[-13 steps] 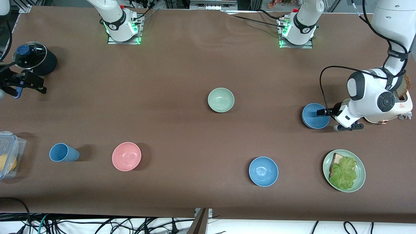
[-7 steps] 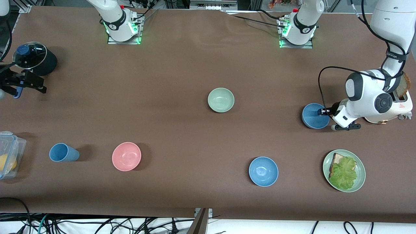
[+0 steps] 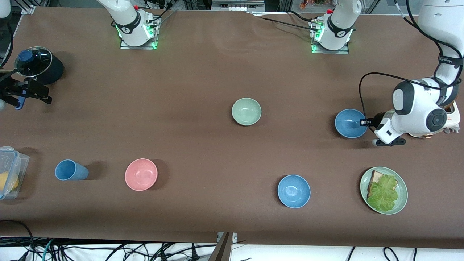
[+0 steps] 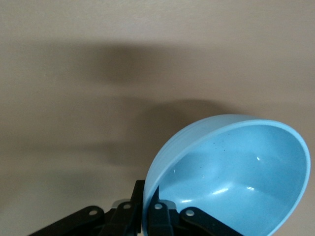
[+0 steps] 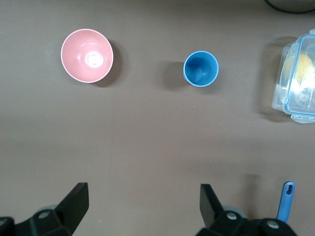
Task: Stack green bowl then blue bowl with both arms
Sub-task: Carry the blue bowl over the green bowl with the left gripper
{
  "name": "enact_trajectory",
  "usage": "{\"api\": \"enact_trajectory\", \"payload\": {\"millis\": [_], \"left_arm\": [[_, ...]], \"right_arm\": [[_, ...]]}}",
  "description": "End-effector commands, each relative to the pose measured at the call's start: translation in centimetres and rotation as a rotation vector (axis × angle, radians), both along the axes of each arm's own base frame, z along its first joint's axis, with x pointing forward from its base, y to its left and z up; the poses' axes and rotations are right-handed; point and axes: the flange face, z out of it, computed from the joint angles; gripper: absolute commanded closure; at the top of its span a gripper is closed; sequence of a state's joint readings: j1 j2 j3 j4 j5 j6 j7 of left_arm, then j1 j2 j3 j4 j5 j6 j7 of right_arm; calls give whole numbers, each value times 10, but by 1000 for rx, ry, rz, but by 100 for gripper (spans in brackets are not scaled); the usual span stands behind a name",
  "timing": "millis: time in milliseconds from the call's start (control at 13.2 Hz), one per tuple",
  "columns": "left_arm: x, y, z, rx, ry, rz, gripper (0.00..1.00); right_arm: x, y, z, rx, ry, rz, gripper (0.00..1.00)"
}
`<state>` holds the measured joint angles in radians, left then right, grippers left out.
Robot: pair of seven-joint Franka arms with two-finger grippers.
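We could see only part of the right tool (image 3: 21, 95) at the front view's edge, near a dark pot (image 3: 47, 69) with a glass lid, and the arm that carried it was cut off from sight; the right wrist view showed its fingers (image 5: 74, 204) spread wide with nothing between them, waiting above bare table (image 3: 181, 145). A clear box (image 3: 11, 170) at that same end was also cut by the frame, and something yellow lay in it that we could not identify. The left tool (image 3: 363, 122) was mostly covered by its own white wrist, and a toaster-like thing under that arm was largely hidden. The green bowl (image 3: 246, 111) stood empty near the middle of the table. The blue bowl (image 3: 351, 123) was toward the left arm's end, tilted, with a dark shadow on the table under it in the left wrist view; the left tool was clamped on its rim (image 4: 147, 206), one finger inside and one outside. The left arm's forearm reached low and level toward the bowl. A second blue bowl (image 3: 294, 191), a pink bowl (image 3: 141, 174) and a blue cup (image 3: 70, 170) stood empty nearer the camera, and a pale-green plate (image 3: 402, 192) carried bread and lettuce.
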<state>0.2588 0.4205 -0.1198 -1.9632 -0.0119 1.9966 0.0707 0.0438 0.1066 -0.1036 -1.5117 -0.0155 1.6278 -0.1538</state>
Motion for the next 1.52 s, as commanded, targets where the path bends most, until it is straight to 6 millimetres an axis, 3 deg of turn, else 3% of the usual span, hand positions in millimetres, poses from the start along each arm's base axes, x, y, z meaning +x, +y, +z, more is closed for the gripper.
{"api": "enact_trajectory", "payload": {"millis": [0,152,531,759,910,1138,1290,1441], "left_arm": [[23,-10,59,-37,26,-22,100],[28,-27,79,-50,27,-45,100],[32,-44,83,-78,16,-52,100],[40,-81,89,-130,-2,-82,100],[40,-124,88,-198,0,-99,100],[41,-213,77,-204,-41,-164,100],[31,-281,64,-221,-59,-185,100],[26,-328,41,-207,-94,-129,100]], "right_arm": [[-8,0,5,-13,3,9,0],[-8,2,5,-14,3,12,0],[-8,2,5,-13,3,12,0],[-8,2,5,-14,2,11,0],[-8,2,5,-14,2,9,0],[-7,6,5,-18,2,17,0],[-7,7,5,-17,2,18,0],[-7,9,5,-17,2,21,0]]}}
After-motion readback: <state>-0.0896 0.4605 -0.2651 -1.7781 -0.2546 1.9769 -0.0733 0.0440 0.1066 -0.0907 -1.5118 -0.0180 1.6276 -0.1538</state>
